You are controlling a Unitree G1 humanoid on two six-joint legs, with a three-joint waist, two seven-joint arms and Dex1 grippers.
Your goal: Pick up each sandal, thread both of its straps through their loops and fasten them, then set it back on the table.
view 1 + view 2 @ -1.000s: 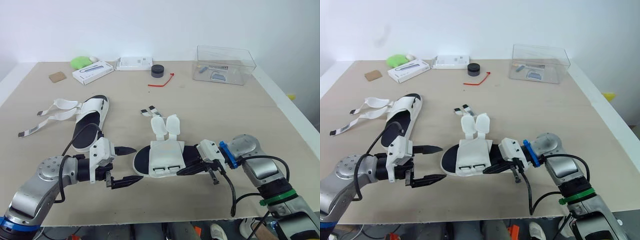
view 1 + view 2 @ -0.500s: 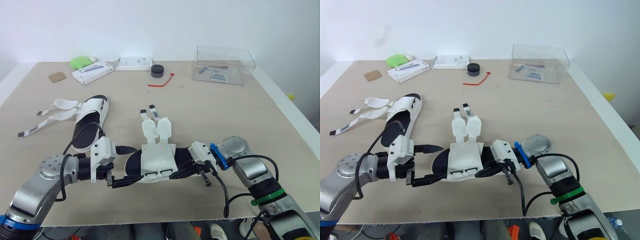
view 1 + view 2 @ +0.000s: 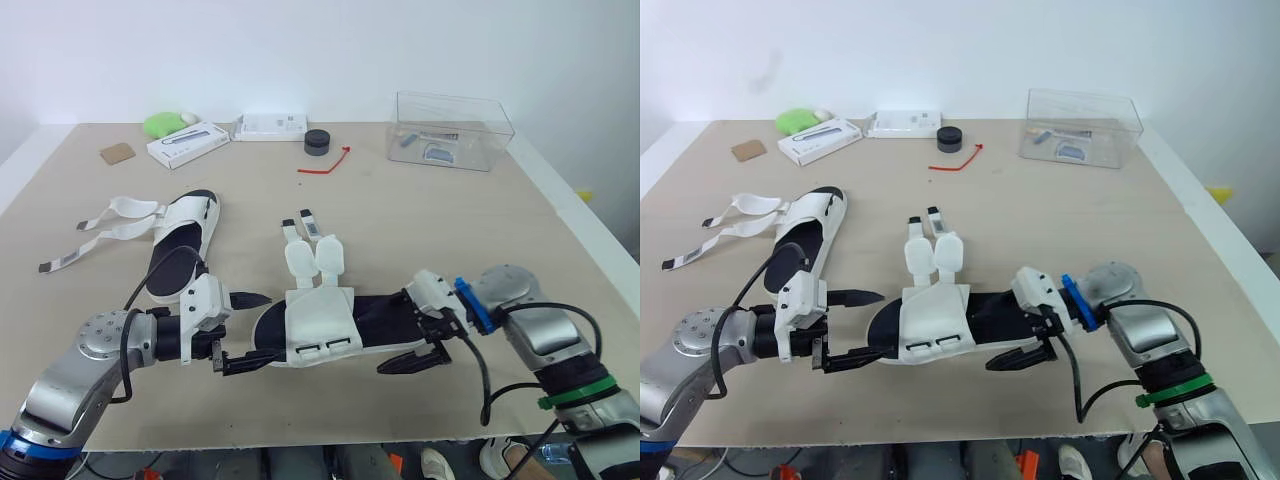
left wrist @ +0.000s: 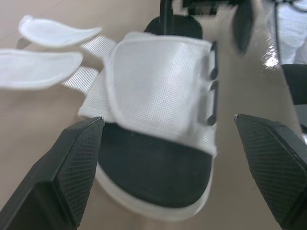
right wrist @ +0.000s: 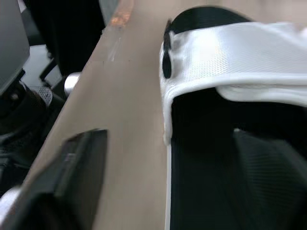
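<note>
beige worktop (image 3: 450, 220), white wall (image 3: 300, 50) behind. near sandal (image 3: 320, 320) lies flat by the front edge, straps loose. left gripper (image 3: 878, 324) jaws wide around one end, right gripper (image 3: 398, 338) jaws wide at the other. second sandal (image 3: 180, 245) further left, unfastened. clear box (image 3: 450, 130) far right.

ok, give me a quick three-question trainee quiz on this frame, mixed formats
1. True or false: the near sandal has both straps fastened.
2. The left gripper is: A) shut on a strap; B) open, fingers either side of the near sandal's end; C) over the clear box.
3. How many sandals lie on the table?
Key: 1 false, they lie loose. 2 B. 3 two, counting the far sandal.
</note>
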